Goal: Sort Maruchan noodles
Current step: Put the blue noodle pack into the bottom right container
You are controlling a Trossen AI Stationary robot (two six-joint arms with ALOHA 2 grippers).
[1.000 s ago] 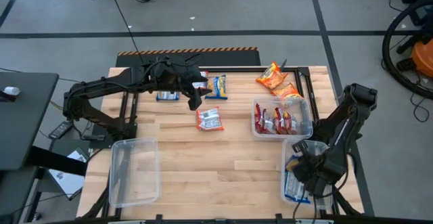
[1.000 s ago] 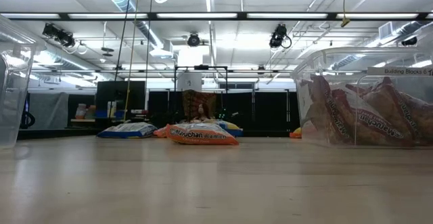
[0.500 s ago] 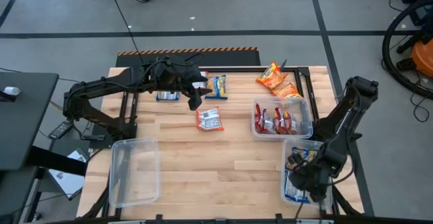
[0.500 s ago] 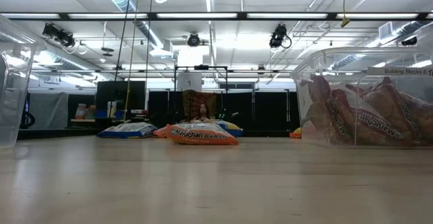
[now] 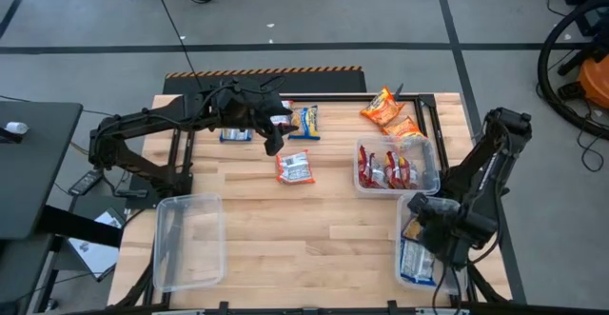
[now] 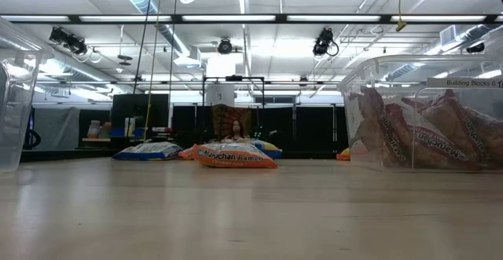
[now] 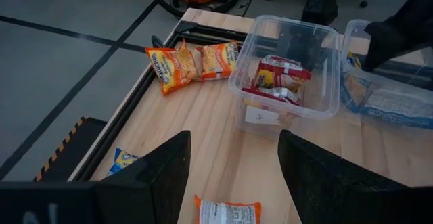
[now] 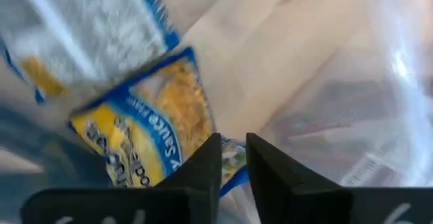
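Maruchan noodles lie on the wooden table: a red-and-white packet [image 5: 294,167] mid-table, blue-and-yellow packets [image 5: 304,121] at the far edge, and two orange packets [image 5: 383,106] at the far right. My left gripper [image 5: 274,136] hangs open above the table, just beyond the red-and-white packet [image 7: 226,212]. My right gripper [image 5: 433,229] points down over the near-right clear bin [image 5: 400,244], which holds blue-and-yellow packets [image 5: 416,260]. Its fingers stand a narrow gap apart [image 8: 232,158] above one such packet [image 8: 152,136].
A clear bin [image 5: 433,153] right of centre holds several red-and-white packets [image 5: 385,170]. An empty clear bin [image 5: 188,241] stands at the near left. Bare wood lies between the bins. In the low view the right bin [image 6: 424,111] fills the right side.
My right gripper has dipped toward the near edge over the near-right bin, then risen again, rolling at the wrist. The left arm and the packets on the table have stayed put.
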